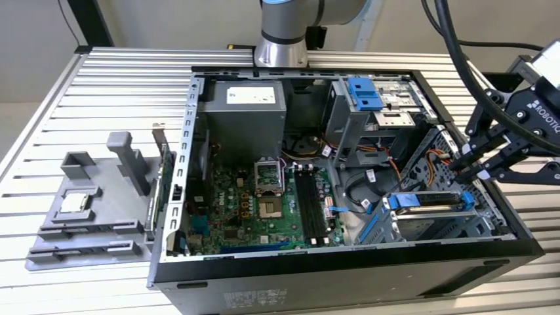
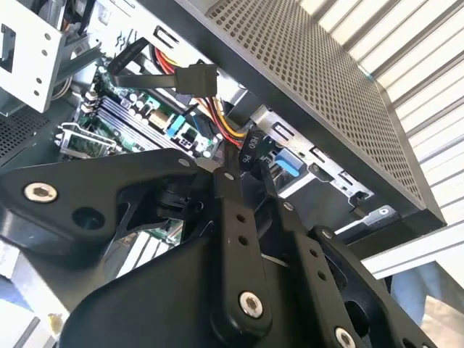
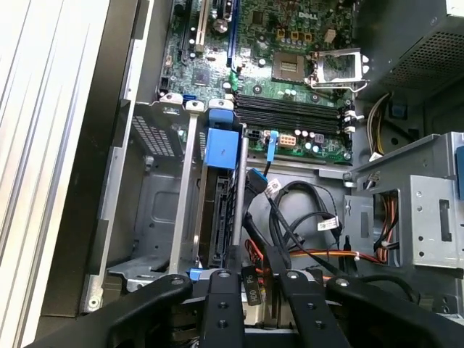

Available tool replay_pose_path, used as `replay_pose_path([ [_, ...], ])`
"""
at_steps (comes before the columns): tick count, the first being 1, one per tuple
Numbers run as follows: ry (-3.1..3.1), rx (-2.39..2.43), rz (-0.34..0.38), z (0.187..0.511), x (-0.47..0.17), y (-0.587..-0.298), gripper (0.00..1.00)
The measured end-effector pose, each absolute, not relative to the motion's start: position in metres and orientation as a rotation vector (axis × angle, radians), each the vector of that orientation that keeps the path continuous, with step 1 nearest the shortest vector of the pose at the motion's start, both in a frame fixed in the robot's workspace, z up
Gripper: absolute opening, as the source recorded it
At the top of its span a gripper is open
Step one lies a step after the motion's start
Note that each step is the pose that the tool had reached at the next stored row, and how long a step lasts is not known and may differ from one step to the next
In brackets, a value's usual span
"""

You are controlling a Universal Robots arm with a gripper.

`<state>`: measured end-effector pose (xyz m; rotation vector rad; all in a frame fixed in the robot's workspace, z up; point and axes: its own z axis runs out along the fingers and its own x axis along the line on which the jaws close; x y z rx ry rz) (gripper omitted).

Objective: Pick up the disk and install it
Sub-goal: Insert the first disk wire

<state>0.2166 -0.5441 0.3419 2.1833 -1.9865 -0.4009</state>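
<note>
The disk (image 1: 431, 210) stands on edge in the drive bay at the open computer case's front corner, on the exterior view's right. Its blue bracket (image 1: 408, 200) rests on top. In the first wrist view the disk's dark side (image 3: 217, 217) sits between the bay's metal rails under the blue bracket (image 3: 221, 145). My gripper (image 1: 473, 172) hovers just above and beside that bay, over the case's edge. Its black fingers (image 3: 221, 290) stand a narrow gap apart, and the gripper (image 3: 254, 279) holds a black labelled drive cable between them. A black cable plug (image 2: 250, 148) lies just beyond the tips of the gripper (image 2: 246, 177).
A bundle of black, orange and yellow cables (image 3: 304, 217) runs beside the bay. The motherboard (image 1: 254, 197) covers the case floor. A second cage with a blue latch (image 1: 363, 92) is at the back. On the slatted table, a grey fixture (image 1: 96, 216) holds a small silver chip (image 1: 75, 202).
</note>
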Motion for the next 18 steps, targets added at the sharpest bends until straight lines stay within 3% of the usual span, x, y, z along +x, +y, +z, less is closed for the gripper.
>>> replay_pose_path([
  [18,-1.985,2.183,-0.403,0.3445,0.2166,-0.5455,1.00],
])
